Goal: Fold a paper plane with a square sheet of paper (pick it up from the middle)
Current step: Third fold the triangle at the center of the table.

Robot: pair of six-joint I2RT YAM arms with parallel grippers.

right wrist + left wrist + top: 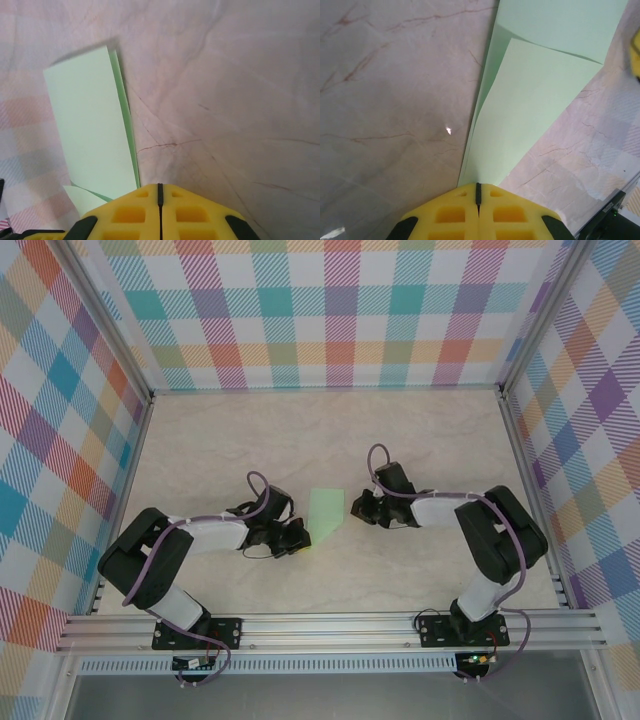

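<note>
The square sheet of paper [325, 512], pale mint green and folded into a long shape of overlapping layers, lies flat on the table between the two arms. My left gripper [300, 537] is shut at its near left end. In the left wrist view the paper [535, 100] narrows and runs under the closed yellow fingertips of the left gripper [478, 186]; I cannot tell if it is pinched. My right gripper [358, 506] is shut beside the right edge. In the right wrist view the paper [90, 130] lies left of the right gripper [160, 186], its edge passing under the left finger.
The marble-patterned table [430, 430] is enclosed by plaid walls [340, 310] at the back and both sides. An aluminium rail [330, 625] carrying both arm bases runs along the near edge. Bare tabletop lies behind the paper.
</note>
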